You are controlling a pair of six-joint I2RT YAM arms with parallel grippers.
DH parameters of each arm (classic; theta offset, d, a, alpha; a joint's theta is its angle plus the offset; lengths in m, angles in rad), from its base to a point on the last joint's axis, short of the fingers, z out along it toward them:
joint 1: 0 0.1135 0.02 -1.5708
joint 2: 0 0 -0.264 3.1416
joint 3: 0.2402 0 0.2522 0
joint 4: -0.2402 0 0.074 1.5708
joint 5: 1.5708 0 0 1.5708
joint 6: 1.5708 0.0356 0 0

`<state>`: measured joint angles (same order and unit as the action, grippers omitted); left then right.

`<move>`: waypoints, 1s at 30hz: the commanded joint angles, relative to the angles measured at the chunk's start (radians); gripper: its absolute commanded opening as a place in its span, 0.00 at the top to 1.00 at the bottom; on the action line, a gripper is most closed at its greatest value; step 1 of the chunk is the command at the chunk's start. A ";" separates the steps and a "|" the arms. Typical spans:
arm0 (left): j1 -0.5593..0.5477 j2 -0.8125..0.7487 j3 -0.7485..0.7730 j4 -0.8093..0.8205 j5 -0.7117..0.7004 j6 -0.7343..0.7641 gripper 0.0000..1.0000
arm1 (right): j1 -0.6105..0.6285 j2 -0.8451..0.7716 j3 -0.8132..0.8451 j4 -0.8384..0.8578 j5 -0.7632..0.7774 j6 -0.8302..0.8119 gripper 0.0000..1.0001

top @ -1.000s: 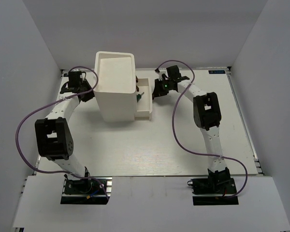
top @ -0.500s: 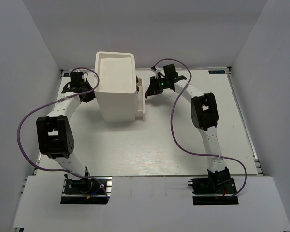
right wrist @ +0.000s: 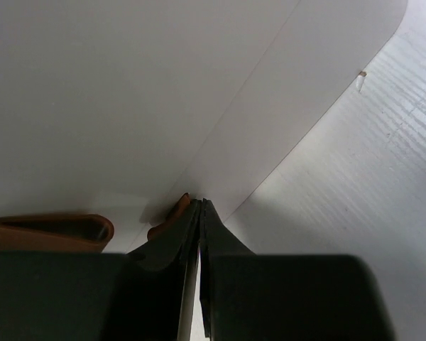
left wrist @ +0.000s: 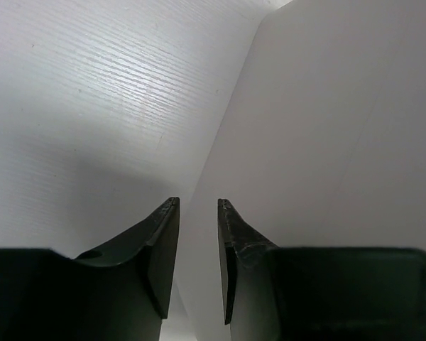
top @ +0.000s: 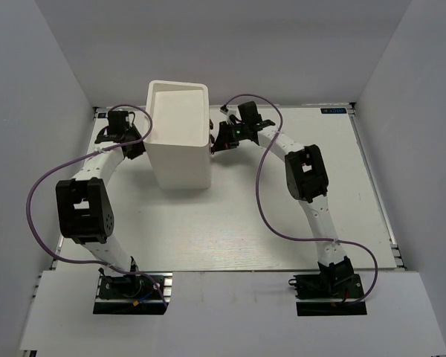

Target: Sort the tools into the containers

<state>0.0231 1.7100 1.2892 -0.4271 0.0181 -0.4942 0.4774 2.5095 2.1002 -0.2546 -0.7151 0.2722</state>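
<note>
Both sides of the white drawer unit (top: 178, 145) are attended: left gripper (left wrist: 198, 203) narrowly parted, empty; right gripper (right wrist: 200, 204) pinched shut beside a brown knob (right wrist: 179, 208).

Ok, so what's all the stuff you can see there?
drawer unit: one, white, tall, far side of the table
knobs: three showing, brown, on the unit's drawer face
table: one, white, under everything
cables: two, purple, looping along the arms
arms: two, white and black, either side of the unit
left gripper: one, black, slightly open, empty, by the unit's left side
right gripper: one, black, shut, tips at the drawer face beside a knob
</note>
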 commanded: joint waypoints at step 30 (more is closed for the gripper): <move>0.024 -0.851 -0.317 -0.100 0.463 0.276 0.00 | -0.143 -0.747 -0.534 -0.437 0.604 -0.415 0.09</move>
<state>0.0521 0.9226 1.0023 -0.5713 0.2119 -0.3443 0.3294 1.8111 1.6016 -0.5785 -0.2462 -0.1383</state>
